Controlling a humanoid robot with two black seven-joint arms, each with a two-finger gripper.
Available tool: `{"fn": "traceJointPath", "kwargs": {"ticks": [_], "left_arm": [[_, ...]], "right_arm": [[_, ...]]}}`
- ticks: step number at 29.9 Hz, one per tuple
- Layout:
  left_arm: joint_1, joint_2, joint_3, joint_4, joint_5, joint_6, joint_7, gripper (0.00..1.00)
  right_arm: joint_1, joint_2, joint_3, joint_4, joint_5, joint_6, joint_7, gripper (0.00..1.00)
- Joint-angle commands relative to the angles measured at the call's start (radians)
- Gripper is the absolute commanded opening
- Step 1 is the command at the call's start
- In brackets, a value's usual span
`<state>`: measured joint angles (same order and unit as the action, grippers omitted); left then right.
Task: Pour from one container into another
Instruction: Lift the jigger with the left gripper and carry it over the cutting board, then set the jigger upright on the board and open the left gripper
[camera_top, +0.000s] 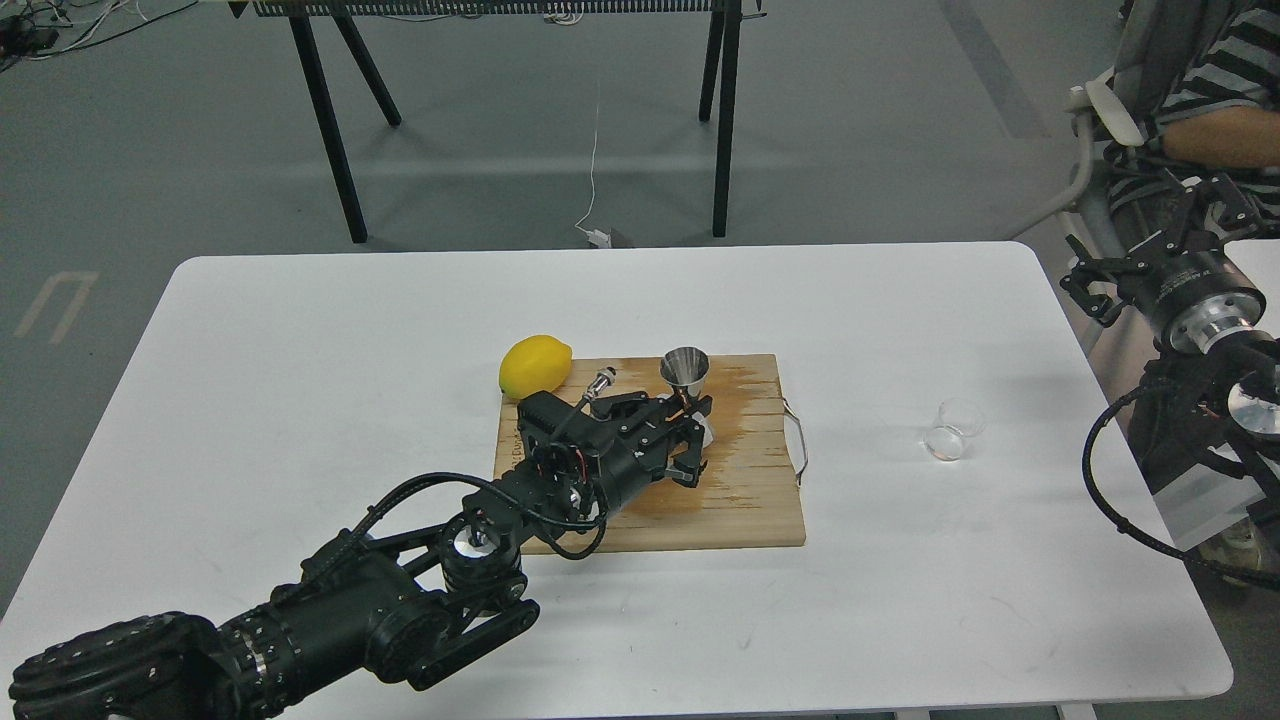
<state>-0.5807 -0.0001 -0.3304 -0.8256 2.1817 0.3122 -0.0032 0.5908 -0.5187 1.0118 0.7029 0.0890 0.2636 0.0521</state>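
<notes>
The steel jigger (685, 369) stands upright over the wooden cutting board (745, 500), its lower cone between the fingers of my left gripper (692, 428), which is shut on its waist. Whether its base rests on the board is hidden by the fingers. The small clear glass cup (951, 430) stands alone on the white table, well to the right of the board. My right gripper (1140, 240) hangs past the table's right edge, up and to the right of the cup and apart from it. Its dark fingers are wide open.
A yellow lemon (534, 365) lies at the board's far left corner, just behind my left wrist. The board has a darker wet stain and a wire handle (799, 440) on its right side. A seated person (1210, 90) is at the far right. The white table (300, 380) lies around the board.
</notes>
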Motion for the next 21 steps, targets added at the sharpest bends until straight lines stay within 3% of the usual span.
{"fn": "traceJointPath", "kwargs": {"ticks": [1,19,21], "left_arm": [[-0.008,0.000,0.013,0.065,0.000,0.018,-0.008,0.00],[0.002,0.000,0.050,0.089,0.000,0.058,-0.012,0.00],[0.002,0.000,0.050,0.089,0.000,0.058,-0.020,0.04]], "right_arm": [[0.000,-0.001,0.001,0.000,0.000,0.000,0.000,0.99],[0.000,-0.001,0.001,0.000,0.000,0.000,0.000,0.99],[0.000,-0.001,0.001,0.000,0.000,0.000,0.000,0.99]]}}
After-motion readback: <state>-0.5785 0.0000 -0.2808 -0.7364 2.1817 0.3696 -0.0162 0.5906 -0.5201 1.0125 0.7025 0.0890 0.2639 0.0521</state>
